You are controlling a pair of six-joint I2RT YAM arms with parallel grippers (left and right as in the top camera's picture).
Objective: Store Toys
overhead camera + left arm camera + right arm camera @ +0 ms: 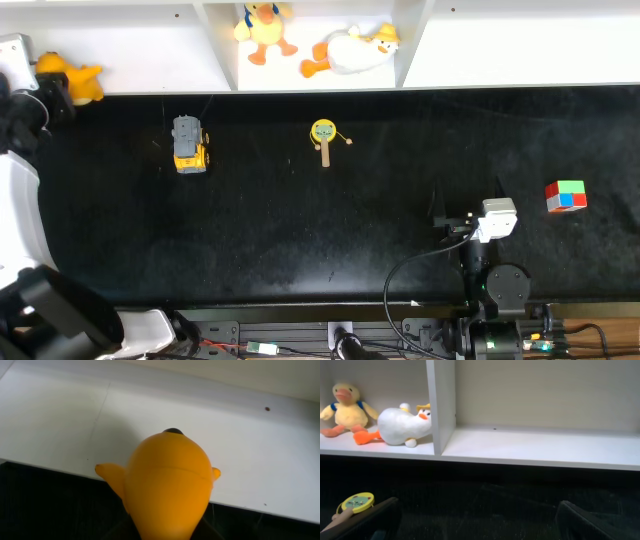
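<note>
An orange duck-like toy [167, 492] sits in my left gripper [52, 92], which is shut on it at the front edge of the white shelf's left compartment [60, 420]; the toy [78, 78] hides the fingers in the left wrist view. On the black mat lie a yellow toy truck [189, 144], a small yellow rattle drum [324, 135] and a coloured cube [565, 196]. My right gripper [477, 522] is open and raised near its base, facing the shelf, with nothing between its fingers. The drum [355, 503] lies off to one side of it.
A yellow duck plush [265, 25] and a white goose plush [350, 50] lie in the shelf's middle compartment. A divider wall [440, 407] separates it from the right compartment [545, 447]. The black mat [320, 230] spans the table.
</note>
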